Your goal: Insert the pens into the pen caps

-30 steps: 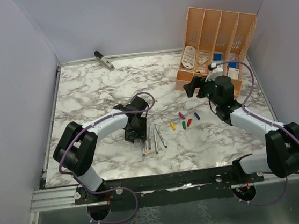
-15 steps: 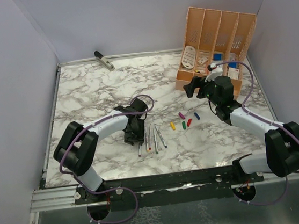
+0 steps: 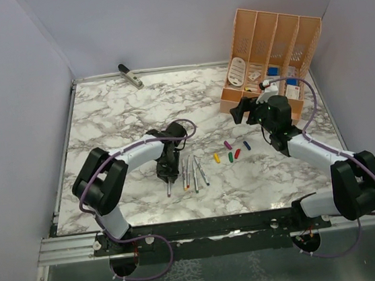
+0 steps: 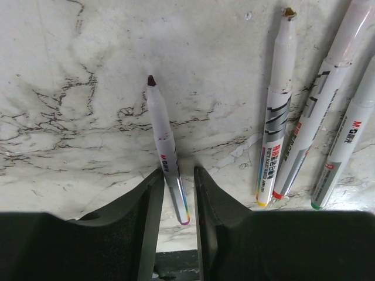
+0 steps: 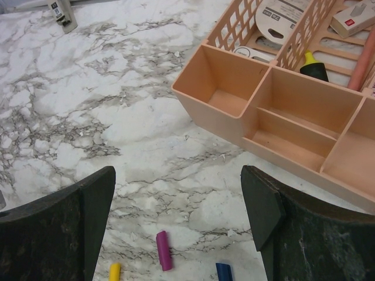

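My left gripper (image 3: 168, 174) is part open around a silver-grey pen with a purple end (image 4: 167, 158). The pen lies low on the marble, left of the other pens, its tip pointing away from the jaws (image 4: 179, 193). Four more pens lie to its right, with yellow (image 4: 274, 117), red (image 4: 307, 129), green and blue (image 4: 345, 146) ends; in the top view they form a row (image 3: 193, 174). The caps lie loose: yellow (image 3: 216, 157), purple (image 3: 227, 145), green (image 3: 230, 156), red (image 3: 238, 153), blue (image 3: 247, 144). My right gripper (image 3: 242, 112) is open and empty above the purple cap (image 5: 164, 259).
An orange desk organiser (image 3: 269, 56) stands at the back right, close to my right gripper; its front compartments show in the right wrist view (image 5: 258, 111). A grey-black stapler-like tool (image 3: 130, 76) lies at the far edge of the marble table (image 3: 103, 116).
My left gripper has shifted slightly left and toward the near edge, drawing the purple-ended pen away from the row of pens. The right arm has not moved.
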